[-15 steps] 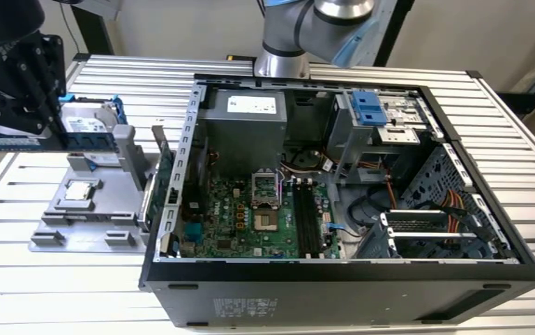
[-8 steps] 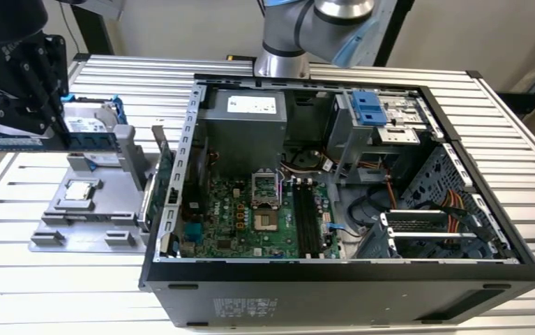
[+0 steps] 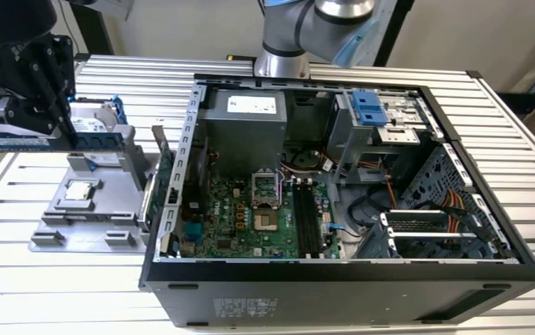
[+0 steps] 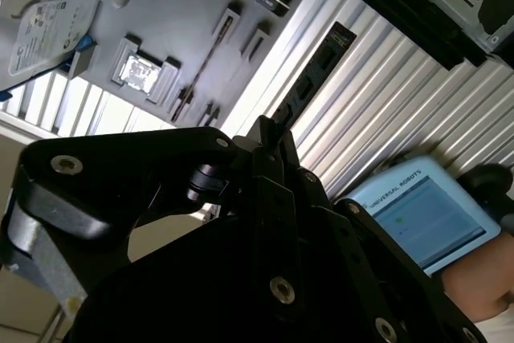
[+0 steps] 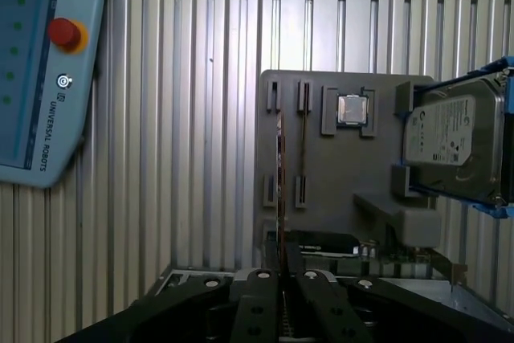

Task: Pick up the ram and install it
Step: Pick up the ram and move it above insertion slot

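Exterior view: the ram (image 3: 16,142) is clamped between the closed fingers of the gripper (image 3: 51,131), raised above the tray (image 3: 53,241) beneath it. Pickup is judged done. Installation in the computer case (image 3: 342,273), well apart from the gripper, is left.

The ram (image 3: 25,141) is a slim, long blue-green board with dark chips and a pale label. It is clamped between the jaws and held clear of the grey parts holder (image 3: 81,223) at the exterior view's left, its long edge level. The first wrist view shows the ram (image 5: 280,174) edge-on as a thin strip.
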`<state>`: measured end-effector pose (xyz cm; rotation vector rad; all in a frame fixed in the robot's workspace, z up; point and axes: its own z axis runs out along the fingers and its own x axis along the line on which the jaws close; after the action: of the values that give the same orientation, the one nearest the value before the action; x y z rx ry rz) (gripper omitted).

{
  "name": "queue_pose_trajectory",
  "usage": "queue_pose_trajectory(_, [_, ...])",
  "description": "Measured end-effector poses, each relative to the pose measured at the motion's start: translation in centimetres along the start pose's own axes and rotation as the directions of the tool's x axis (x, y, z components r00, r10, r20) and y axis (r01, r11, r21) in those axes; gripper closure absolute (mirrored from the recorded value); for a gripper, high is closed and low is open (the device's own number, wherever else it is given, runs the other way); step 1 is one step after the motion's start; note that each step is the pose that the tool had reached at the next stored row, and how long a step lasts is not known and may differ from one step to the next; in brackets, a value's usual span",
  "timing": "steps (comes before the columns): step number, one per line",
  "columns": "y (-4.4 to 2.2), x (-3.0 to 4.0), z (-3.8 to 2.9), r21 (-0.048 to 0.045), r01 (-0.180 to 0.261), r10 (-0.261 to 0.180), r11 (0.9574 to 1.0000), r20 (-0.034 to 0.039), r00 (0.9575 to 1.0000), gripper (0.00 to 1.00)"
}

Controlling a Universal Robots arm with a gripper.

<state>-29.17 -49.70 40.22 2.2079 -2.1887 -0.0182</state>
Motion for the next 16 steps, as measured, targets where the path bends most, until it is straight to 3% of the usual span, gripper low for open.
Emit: queue_pose_trajectory(16, [-2.31, 0.02, -0.07, 0.0000, 0.000, 0.000, 1.0000, 0.0000, 1.0000, 1.00])
